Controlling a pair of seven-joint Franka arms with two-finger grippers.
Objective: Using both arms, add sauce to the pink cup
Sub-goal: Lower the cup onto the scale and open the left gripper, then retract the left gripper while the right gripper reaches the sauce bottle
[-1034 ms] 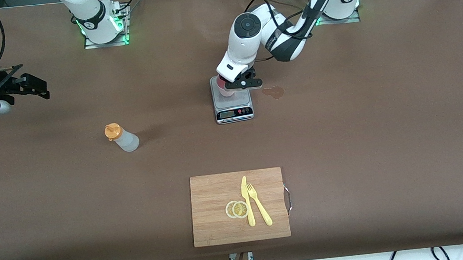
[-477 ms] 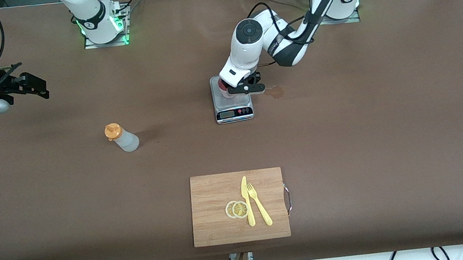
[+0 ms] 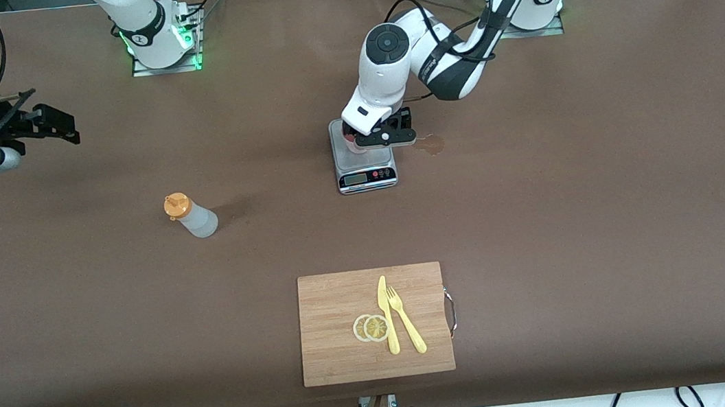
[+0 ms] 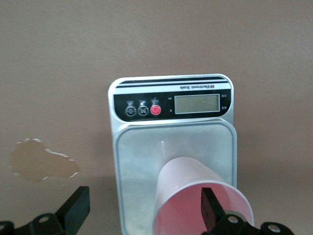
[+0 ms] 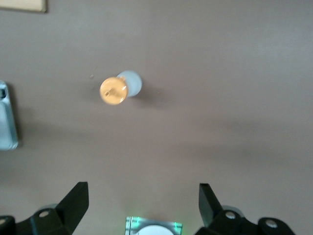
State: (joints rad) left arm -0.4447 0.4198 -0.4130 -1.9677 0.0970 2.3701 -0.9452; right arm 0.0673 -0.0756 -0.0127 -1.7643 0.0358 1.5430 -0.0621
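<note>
The pink cup (image 4: 193,188) stands upright on a small silver kitchen scale (image 4: 171,105); in the front view only a sliver of the pink cup (image 3: 347,139) shows under the left arm's hand. My left gripper (image 4: 142,213) is open around it, one finger (image 4: 211,208) over the cup's mouth and the other finger (image 4: 74,210) well clear beside the scale. The sauce (image 3: 191,215), a whitish bottle with an orange cap, stands alone toward the right arm's end. My right gripper (image 3: 66,126) hangs open over bare table at that end and sees the sauce (image 5: 121,87) below.
A brownish wet blotch (image 3: 429,145) lies beside the scale (image 3: 364,162), toward the left arm's end. A wooden cutting board (image 3: 326,305) with a yellow knife, a fork and lemon slices sits near the front edge.
The left gripper's fingers have spread apart and let go of the pink cup, which stays on the scale. The right gripper has drifted slightly toward the bases.
</note>
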